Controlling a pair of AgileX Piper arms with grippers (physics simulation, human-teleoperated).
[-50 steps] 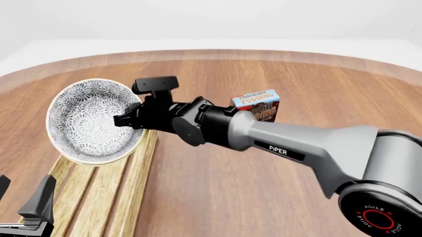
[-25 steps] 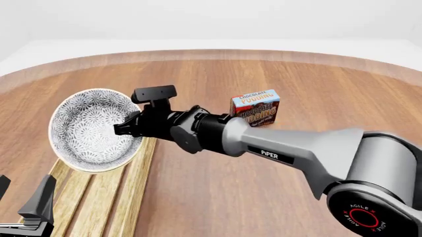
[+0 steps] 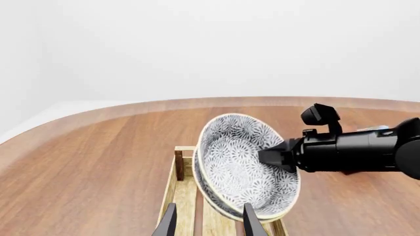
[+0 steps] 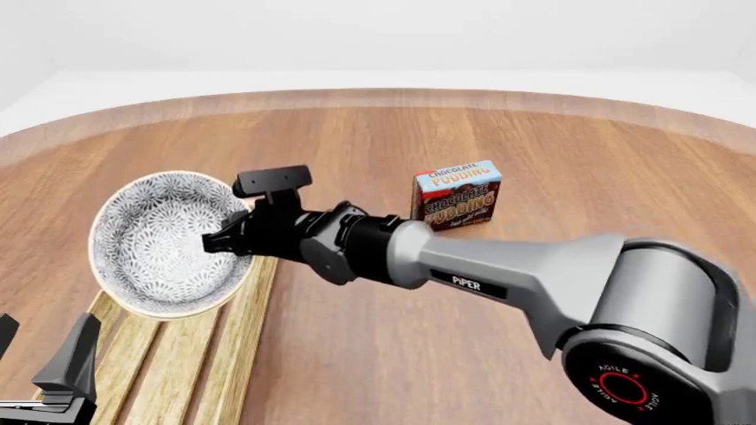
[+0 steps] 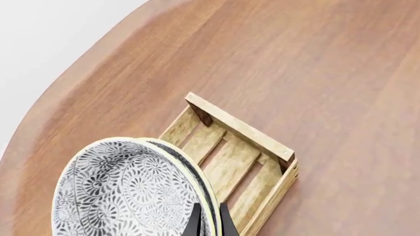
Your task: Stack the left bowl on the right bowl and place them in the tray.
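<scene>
Right end effector (image 4: 219, 239) pinching rim of stacked bowls (image 4: 159, 243), tilting over tray (image 4: 177, 354); left end effector (image 3: 208, 223) spread, idling at 7 o'clock; pudding box (image 4: 456, 195) sitting well apart at 2 o'clock.

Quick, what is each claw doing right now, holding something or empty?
Left gripper: open, holding nothing, waiting near the tray.
Right gripper: closed on the rim of the stacked bowls, holding them tilted above the tray.
</scene>
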